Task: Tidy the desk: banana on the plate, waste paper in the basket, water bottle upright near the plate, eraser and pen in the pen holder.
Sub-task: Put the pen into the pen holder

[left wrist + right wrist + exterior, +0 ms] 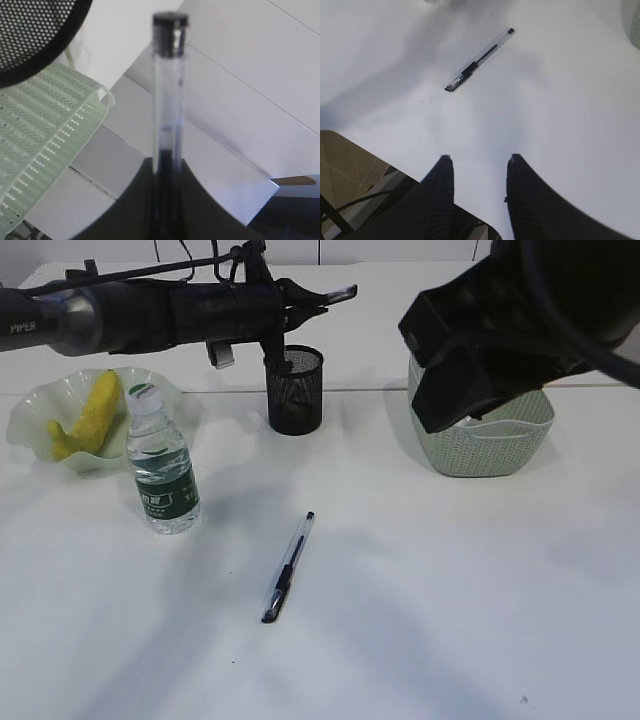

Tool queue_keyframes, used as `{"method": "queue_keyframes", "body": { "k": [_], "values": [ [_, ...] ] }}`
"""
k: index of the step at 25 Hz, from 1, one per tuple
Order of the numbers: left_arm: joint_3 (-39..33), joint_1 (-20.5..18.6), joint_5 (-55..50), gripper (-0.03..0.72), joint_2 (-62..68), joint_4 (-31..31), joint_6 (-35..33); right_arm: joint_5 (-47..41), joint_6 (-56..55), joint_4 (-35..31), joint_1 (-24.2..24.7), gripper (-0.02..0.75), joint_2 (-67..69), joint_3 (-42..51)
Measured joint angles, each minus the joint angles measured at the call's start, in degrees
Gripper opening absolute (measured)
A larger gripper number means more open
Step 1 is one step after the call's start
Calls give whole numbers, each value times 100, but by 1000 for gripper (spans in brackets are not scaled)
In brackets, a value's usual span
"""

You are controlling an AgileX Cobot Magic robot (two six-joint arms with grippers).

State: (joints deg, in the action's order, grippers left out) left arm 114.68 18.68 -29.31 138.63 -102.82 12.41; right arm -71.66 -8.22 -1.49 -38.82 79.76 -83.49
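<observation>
Holding a clear-barrelled pen above the black mesh pen holder, the left gripper points it rightward, not downward; right gripper open, empty.

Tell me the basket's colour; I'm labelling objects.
Pale green basket, with a woven-look perforated wall; clearest in the exterior view.

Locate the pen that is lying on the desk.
In the exterior view, the pen on the desk lies near centre, right of the water bottle and in front of the pen holder.
</observation>
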Motion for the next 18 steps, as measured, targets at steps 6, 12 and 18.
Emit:
{"method": "queue_keyframes", "body": {
  "k": [6, 12, 18],
  "values": [
    [266, 0, -37, 25, 225, 0, 520, 0, -6, 99, 0, 269, 0, 0],
    [275, 0, -37, 25, 229, 10, 1065, 0, -6, 231, 0, 269, 0, 0],
    [275, 0, -37, 25, 229, 10, 1725, 0, -6, 252, 0, 269, 0, 0]
  ]
}}
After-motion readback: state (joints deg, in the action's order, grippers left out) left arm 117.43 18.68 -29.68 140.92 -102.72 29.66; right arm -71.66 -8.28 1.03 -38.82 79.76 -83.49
